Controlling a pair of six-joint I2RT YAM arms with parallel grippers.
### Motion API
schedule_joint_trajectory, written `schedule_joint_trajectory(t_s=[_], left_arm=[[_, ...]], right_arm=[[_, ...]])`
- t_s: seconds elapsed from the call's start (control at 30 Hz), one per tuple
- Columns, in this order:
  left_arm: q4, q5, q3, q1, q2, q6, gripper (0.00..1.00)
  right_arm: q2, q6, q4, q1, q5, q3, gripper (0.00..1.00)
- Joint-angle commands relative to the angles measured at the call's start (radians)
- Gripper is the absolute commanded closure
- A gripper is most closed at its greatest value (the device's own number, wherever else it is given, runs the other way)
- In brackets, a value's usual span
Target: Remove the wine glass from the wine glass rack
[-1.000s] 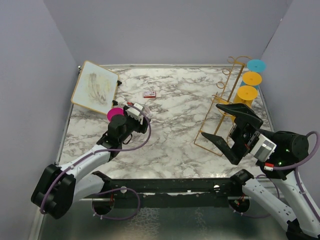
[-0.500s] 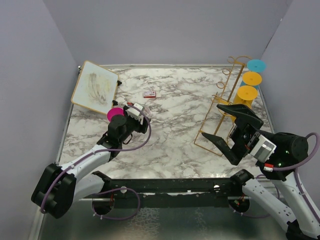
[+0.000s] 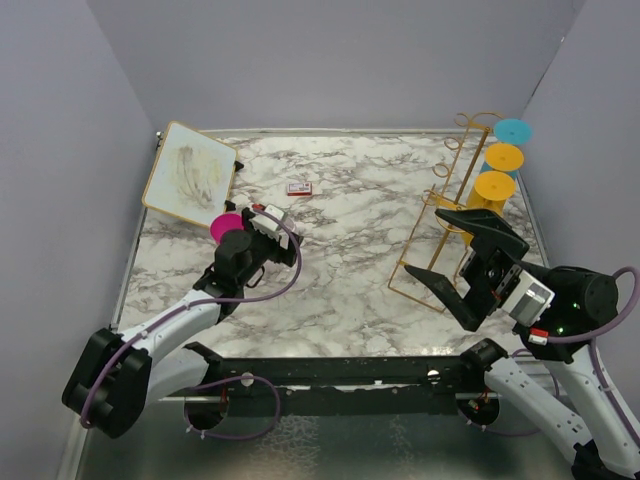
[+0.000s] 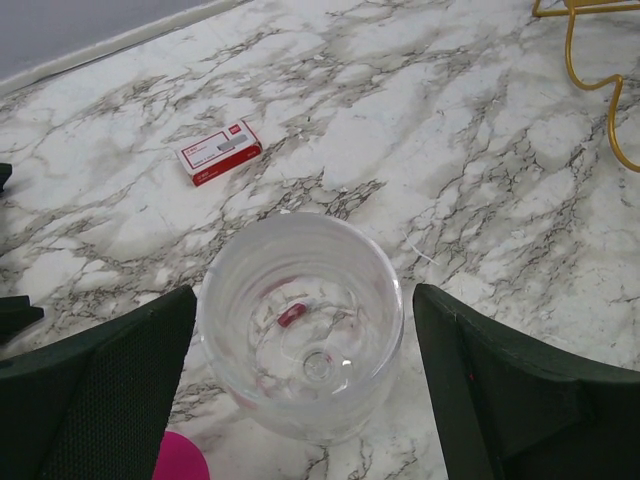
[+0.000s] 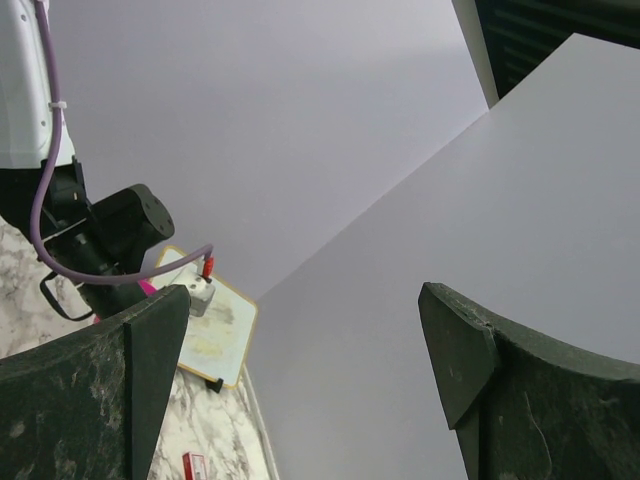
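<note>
Wine glass (image 4: 300, 340), clear and round-bowled, sits seemingly loose inside the parted left tool (image 4: 305, 295); right tool (image 3: 421, 241) gapes.

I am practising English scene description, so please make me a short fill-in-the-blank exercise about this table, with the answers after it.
1. The clear wine glass sits between the fingers of the gripper on the ___ arm.
2. The right gripper has its jaws wide ___, with nothing between them.
3. Beside the gold rack, ___ round coloured bases show.
4. The small box on the marble table is red and ___.

Answers: left; open; three; white
</note>
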Motion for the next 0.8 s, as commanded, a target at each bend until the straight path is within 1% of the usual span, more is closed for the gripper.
schedule_joint_trajectory(t_s=[0.0,0.2,0.4,0.5,0.67,0.77], left_arm=[[0.027,-0.007,-0.006,0.005,-0.045,-0.008,0.08],[0.0,0.042,0.008,0.005,-0.105,-0.031,0.05],[-0.073,0.075,0.058,0.004,-0.179,-0.045,0.02],[-0.136,0.078,0.108,0.004,-0.224,-0.047,0.01],[-0.275,0.114,0.227,0.005,-0.276,-0.08,0.01],[-0.349,0.127,0.318,0.004,-0.285,-0.137,0.01]], right_arm=[[-0.013,0.003,-0.002,0.008,0.035,-0.001,0.01],[-0.01,-0.001,-0.011,0.008,0.034,0.007,0.01],[-0.004,-0.003,-0.011,0.008,0.03,0.018,0.01],[0.01,-0.044,-0.068,0.008,0.04,0.044,0.01],[0.053,0.041,-0.143,0.008,0.173,0.136,0.01],[0.08,0.115,-0.158,0.008,0.287,0.18,0.01]])
